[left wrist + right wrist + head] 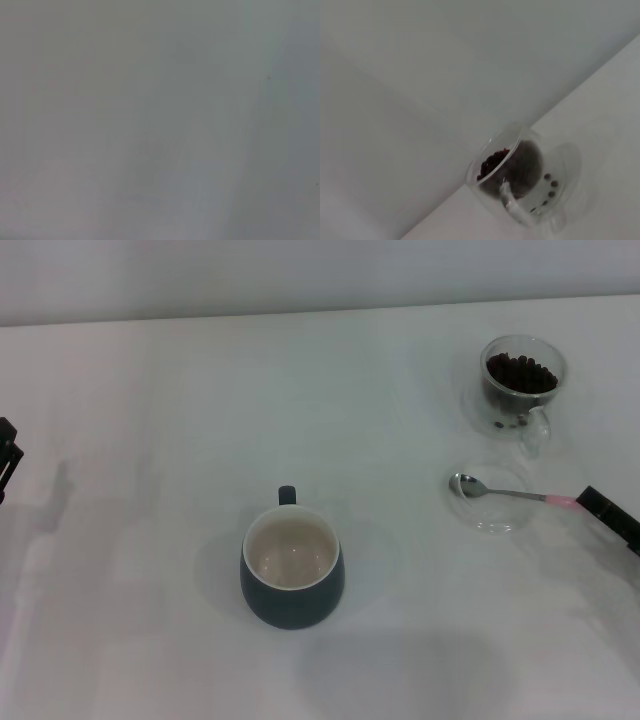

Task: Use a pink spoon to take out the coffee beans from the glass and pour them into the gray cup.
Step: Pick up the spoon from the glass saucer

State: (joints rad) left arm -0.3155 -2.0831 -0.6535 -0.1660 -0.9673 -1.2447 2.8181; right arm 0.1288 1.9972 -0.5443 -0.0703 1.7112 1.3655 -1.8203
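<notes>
At right edge of head view: right end effector [598, 502], black, reaching in low over white surface [150, 390], tip meeting pink end of pink spoon [500, 491]. Opening of fingers impossible to tell; grip on handle neither confirmed nor ruled out. Spoon lying across flat clear glass saucer [497, 520], silver bowl over saucer's left rim, handle pointing right toward end effector.

Behind saucer, close by: glass [522, 385], upright, clear handle toward saucer, filled with coffee beans [520, 371] heaped dark inside. From right wrist view: same glass [520, 175] seen near surface's far edge, beans [492, 162] piled against one wall, a few single beans visible through lower part.

Near centre of surface, well apart from glass and spoon: gray cup [292, 570], upright, loop handle toward far side, cream inside showing bare.

At far left edge of head view: left end effector [8, 462], only a black sliver showing, clear of every item; finger state not discernible. Left wrist view: plain pale surface only.
</notes>
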